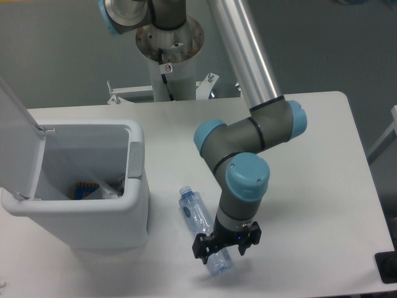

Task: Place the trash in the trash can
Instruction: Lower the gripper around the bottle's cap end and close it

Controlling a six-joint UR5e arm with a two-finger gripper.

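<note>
Surface: flat white rectangular table (322, 161) with rounded corners, bearing every item listed.
Room: grey floor beyond the table; grey metal arm pedestal (169, 46) behind the far edge.
Landmark: large boxy white plastic trash can (87, 214), lid (15, 133) hinged up at its left; a blue-and-orange item lies inside.
Bottle: long clear bluish plastic bottle (198, 217) lying flat just right of the trash can, blue cap toward the can.
Gripper: black two-finger gripper (225, 246), right of the trash can, directly over the bottle's base, fingers spread apart on either side of it; contact with the bottle cannot be told.
</note>
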